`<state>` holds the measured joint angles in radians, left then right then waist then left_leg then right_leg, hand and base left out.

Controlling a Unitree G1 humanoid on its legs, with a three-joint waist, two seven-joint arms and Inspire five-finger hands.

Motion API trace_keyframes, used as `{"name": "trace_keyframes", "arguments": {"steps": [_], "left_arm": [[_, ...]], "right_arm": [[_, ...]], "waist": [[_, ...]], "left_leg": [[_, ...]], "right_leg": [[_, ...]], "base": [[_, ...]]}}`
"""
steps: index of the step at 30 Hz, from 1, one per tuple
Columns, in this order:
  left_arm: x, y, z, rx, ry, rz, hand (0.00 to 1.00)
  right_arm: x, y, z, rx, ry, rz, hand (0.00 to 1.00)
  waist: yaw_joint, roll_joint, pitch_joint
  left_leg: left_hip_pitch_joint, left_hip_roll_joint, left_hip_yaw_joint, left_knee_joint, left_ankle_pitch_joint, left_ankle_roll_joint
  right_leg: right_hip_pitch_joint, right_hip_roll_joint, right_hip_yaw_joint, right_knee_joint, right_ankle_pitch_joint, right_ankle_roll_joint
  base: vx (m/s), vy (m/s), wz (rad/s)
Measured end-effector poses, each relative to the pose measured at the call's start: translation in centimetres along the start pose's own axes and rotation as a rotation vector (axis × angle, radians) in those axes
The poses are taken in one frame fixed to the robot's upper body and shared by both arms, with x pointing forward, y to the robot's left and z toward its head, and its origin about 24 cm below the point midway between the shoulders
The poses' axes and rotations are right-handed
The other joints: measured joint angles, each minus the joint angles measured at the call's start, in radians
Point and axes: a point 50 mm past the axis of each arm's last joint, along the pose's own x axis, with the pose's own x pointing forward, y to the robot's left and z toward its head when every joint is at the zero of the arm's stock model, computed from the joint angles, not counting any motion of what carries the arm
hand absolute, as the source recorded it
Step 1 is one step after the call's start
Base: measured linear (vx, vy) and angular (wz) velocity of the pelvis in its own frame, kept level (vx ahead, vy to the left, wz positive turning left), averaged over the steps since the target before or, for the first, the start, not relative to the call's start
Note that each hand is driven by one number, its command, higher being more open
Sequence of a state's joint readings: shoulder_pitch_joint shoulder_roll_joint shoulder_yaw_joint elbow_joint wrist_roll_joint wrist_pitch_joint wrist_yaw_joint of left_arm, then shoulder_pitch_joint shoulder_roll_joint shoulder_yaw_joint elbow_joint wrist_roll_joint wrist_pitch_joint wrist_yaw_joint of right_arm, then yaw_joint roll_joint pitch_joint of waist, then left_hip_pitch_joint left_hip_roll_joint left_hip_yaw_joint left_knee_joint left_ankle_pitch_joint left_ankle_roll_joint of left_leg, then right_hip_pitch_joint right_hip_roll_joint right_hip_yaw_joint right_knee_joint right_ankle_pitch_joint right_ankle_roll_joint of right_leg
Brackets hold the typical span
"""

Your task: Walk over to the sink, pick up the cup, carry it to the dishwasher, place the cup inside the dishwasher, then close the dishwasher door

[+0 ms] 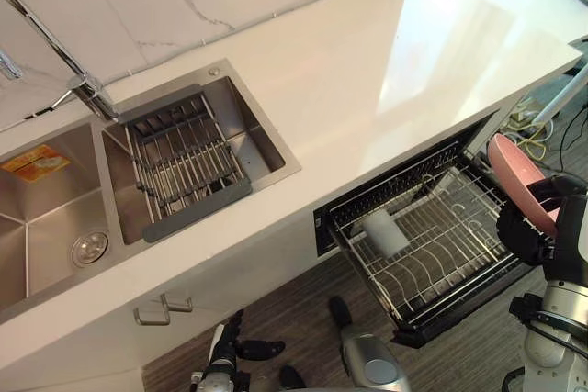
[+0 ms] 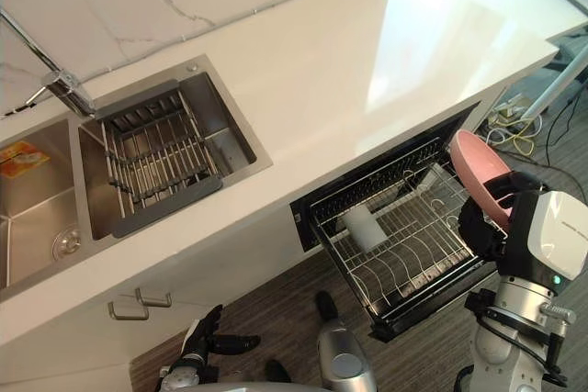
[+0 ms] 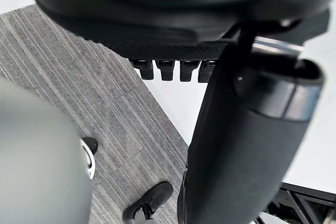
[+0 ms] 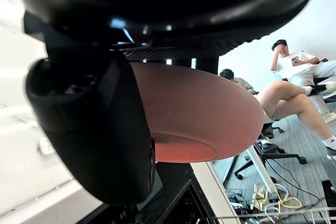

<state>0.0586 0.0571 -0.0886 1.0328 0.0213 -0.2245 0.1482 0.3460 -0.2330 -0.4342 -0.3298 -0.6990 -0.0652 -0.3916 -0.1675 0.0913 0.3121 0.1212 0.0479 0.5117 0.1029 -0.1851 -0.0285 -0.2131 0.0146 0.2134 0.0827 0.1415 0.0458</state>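
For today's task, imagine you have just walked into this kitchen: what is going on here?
The right robot hand is curled round a pink bowl, holding it beside the pulled-out dishwasher rack. A white cup already lies in that rack. The left robot hand hangs open, low by the cabinet front, holding nothing. The rack has not yet been pushed in.

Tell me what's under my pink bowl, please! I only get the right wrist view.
Observer: In the left eye view, your right hand holds the pink bowl at the right end of the pulled-out dishwasher rack.
Operator: Is anything in the rack?
Observer: Yes, a white cup lies in it.
Operator: What's my other hand doing?
Observer: The left hand hangs low, fingers relaxed, holding nothing.
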Motion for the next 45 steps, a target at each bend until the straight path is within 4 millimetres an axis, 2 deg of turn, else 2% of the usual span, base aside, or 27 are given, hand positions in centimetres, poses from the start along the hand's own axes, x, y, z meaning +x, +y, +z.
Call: {"name": "trace_keyframes", "arguments": {"steps": [9,11,14,19,23,31,38,45], "left_arm": [[0.5,0.1,1.7,0.003,-0.061,0.004,1.0],[0.6,0.0,2.1,0.006,-0.077,0.0,1.0],[0.8,-0.2,2.8,0.019,-0.096,-0.01,1.0],[1.0,-0.4,3.4,0.035,-0.122,-0.024,1.0],[1.1,-0.6,3.9,0.033,-0.135,-0.029,1.0],[1.2,-0.7,4.4,0.016,-0.152,-0.028,1.0],[1.5,-0.8,5.1,0.014,-0.168,-0.029,1.0],[1.5,-0.8,5.3,0.012,-0.173,-0.016,1.0]], "right_arm": [[1.6,2.7,-0.9,0.037,0.077,0.028,0.0],[2.2,3.2,-1.3,0.053,0.095,0.039,0.0],[3.3,4.0,-1.3,0.072,0.097,0.05,0.0],[4.9,5.9,-0.2,0.129,0.081,0.089,0.0],[5.4,7.6,0.6,0.149,0.068,0.155,0.0],[7.1,9.3,2.4,0.165,0.022,0.206,0.0],[8.3,9.7,2.8,0.157,0.032,0.201,0.0],[8.2,10.1,1.6,0.121,0.103,0.188,0.0]], "waist": [[-0.011,0.0,0.093],[-0.012,0.014,0.107],[-0.013,0.021,0.133],[-0.007,0.027,0.15],[0.012,0.041,0.159],[0.031,0.051,0.165],[0.062,0.054,0.166],[0.072,0.055,0.167]], "left_leg": [[-0.081,0.009,0.024,0.096,-0.042,0.013],[-0.102,0.012,0.037,0.119,-0.056,0.016],[-0.113,0.012,0.05,0.133,-0.064,0.02],[-0.133,0.01,0.048,0.146,-0.068,0.024],[-0.164,0.008,0.043,0.153,-0.07,0.026],[-0.209,0.007,0.013,0.176,-0.071,0.031],[-0.248,0.005,-0.03,0.192,-0.069,0.034],[-0.258,0.003,-0.044,0.2,-0.07,0.038]], "right_leg": [[-0.072,-0.001,0.027,0.04,0.0,0.008],[-0.092,-0.001,0.034,0.045,0.002,0.01],[-0.107,-0.003,0.04,0.053,0.004,0.014],[-0.125,-0.006,0.039,0.059,0.01,0.023],[-0.151,-0.012,0.036,0.063,0.01,0.023],[-0.175,-0.029,0.009,0.065,0.015,0.029],[-0.188,-0.047,-0.028,0.066,0.018,0.028],[-0.193,-0.053,-0.039,0.075,0.016,0.03]], "base": [[0.0,0.012,-0.08],[0.02,0.038,-0.19],[0.05,0.044,-0.13],[0.05,0.027,0.01],[0.01,0.003,0.03],[0.02,0.007,0.12],[0.02,-0.001,0.17],[0.02,-0.002,0.06]]}}
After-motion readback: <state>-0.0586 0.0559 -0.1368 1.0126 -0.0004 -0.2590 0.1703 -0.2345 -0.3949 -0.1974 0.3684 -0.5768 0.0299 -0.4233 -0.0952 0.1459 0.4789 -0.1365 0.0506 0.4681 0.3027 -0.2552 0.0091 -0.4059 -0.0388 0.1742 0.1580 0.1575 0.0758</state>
